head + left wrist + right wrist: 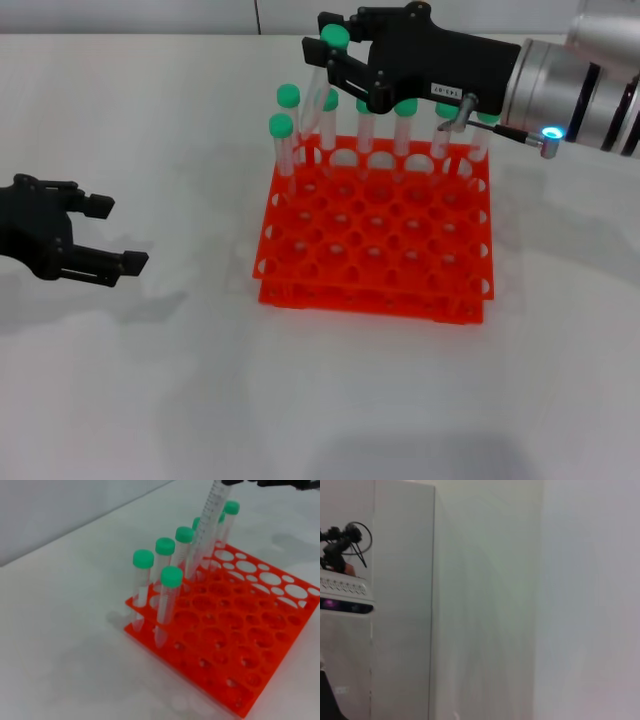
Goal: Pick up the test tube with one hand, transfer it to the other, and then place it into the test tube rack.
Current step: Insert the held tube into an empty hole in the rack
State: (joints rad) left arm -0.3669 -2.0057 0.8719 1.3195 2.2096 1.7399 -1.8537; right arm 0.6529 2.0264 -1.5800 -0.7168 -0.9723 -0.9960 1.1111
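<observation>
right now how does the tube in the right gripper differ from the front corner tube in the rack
The held tube leans, pinched near its cap by the right gripper, its lower end at a back hole of the rack. The corner tube stands upright and untouched, seated in its hole. Both are clear with green caps.

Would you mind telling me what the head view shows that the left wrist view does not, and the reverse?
Only the head view shows both grippers: the left gripper, jaws open, off to the rack's left, and the right gripper shut on the test tube above the back row. Only the left wrist view shows the printed scale on that tube's barrel, with its lower end at a rack hole. Both show the orange test tube rack and other green-capped tubes.
</observation>
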